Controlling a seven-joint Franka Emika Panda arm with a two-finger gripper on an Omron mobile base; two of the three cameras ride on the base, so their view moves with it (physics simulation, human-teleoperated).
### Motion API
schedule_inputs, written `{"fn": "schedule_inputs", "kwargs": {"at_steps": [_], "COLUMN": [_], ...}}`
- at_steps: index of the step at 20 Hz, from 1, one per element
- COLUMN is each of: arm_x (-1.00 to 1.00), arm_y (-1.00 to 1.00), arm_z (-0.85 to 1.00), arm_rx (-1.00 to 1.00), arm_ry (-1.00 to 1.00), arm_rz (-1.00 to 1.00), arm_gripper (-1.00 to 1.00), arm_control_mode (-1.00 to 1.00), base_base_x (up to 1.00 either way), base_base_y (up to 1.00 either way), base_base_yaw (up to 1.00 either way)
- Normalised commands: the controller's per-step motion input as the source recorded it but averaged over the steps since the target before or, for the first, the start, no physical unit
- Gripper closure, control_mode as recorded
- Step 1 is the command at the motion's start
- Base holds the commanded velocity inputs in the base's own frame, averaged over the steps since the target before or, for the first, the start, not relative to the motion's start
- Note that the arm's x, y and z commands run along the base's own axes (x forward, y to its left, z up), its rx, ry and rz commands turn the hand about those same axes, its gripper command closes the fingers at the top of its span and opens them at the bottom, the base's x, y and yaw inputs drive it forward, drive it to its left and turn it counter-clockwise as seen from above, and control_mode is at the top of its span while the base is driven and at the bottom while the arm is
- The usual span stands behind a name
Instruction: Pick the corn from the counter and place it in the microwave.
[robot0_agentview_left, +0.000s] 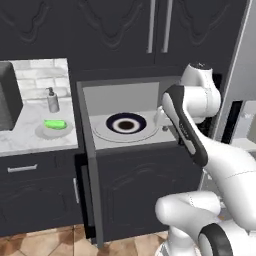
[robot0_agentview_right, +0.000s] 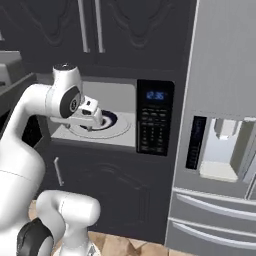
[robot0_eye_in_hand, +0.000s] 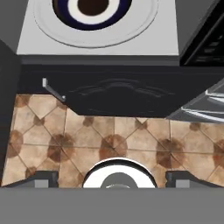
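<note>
- You have the large built-in black microwave (robot0_agentview_left: 127, 120) standing open at mid-frame in the left base view; its light grey cavity holds a round turntable with a dark-ringed plate (robot0_agentview_left: 125, 124) on it, and nothing lies on that plate.
- The small bright green corn cob in its husk (robot0_agentview_left: 54, 124) sits at the left of the left base view, resting in a shallow round grey dish (robot0_agentview_left: 42, 132) on the white-grey veined marble counter (robot0_agentview_left: 20, 135) — well apart from the microwave.
- Just behind the corn stands a grey soap dispenser bottle (robot0_agentview_left: 52, 100), upright, against a pale brick-pattern wall.
- In the right base view the microwave's keypad with a blue display (robot0_agentview_right: 154, 116) sits right of the cavity, and a tall silver refrigerator with a dispenser recess (robot0_agentview_right: 223, 145) fills the right side.
- The two-finger gripper (robot0_agentview_right: 93, 118) hangs at the front of the microwave opening, left of centre in the right base view; its jaws are apart.
- The hand view looks down past the microwave floor onto dark embossed cabinet doors with a silver handle (robot0_eye_in_hand: 52, 89) and a brown tiled floor (robot0_eye_in_hand: 118, 140) in a diamond pattern.
</note>
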Motion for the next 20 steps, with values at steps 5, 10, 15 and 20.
{"fn": "schedule_inputs", "kwargs": {"at_steps": [5, 10, 15, 20], "arm_x": [0.0, 0.0, 0.0, 0.0], "arm_y": [0.0, 0.0, 0.0, 0.0], "arm_z": [0.0, 0.0, 0.0, 0.0], "arm_rx": [0.0, 0.0, 0.0, 0.0], "arm_ry": [0.0, 0.0, 0.0, 0.0], "arm_rz": [0.0, 0.0, 0.0, 0.0], "arm_gripper": [-1.0, -1.0, -1.0, -1.0], "arm_control_mode": [1.0, 1.0, 1.0, 1.0], "base_base_x": [-1.0, -1.0, -1.0, -0.42], "base_base_y": [0.0, 0.28, 0.91, 1.0], "base_base_yaw": [0.0, 0.0, 0.0, -0.07]}}
